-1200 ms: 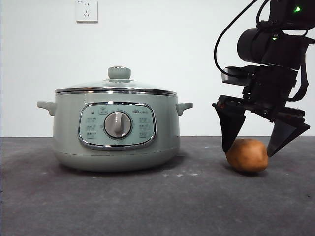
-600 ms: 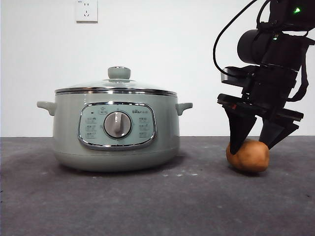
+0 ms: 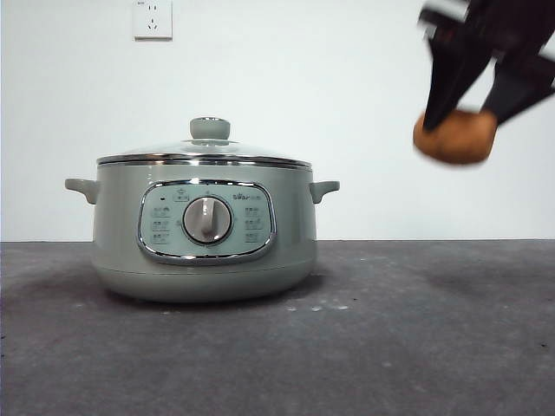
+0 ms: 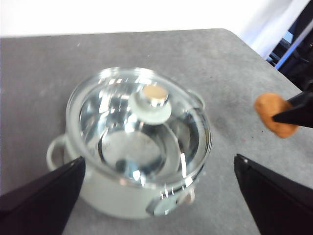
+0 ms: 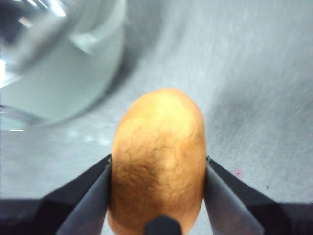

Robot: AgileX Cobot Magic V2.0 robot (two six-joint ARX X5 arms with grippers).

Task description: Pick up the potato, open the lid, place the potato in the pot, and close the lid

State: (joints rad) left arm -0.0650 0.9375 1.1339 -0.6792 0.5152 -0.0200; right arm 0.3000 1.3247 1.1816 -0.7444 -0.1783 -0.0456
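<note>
While lid covers pot (empty), potato hangs.

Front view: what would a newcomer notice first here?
The large pale sage-green electric pot stands on the dark grey table, its domed glass lid closed. High above the table, to the pot's side, the right pincer holds the rounded orange-brown potato. The left pincer is open, out of this view.

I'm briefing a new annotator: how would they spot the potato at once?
Start from the big sage-green pot on the grey table. Look up and to its side: the right gripper holds the potato in mid-air. It is the only orange-brown thing.
</note>
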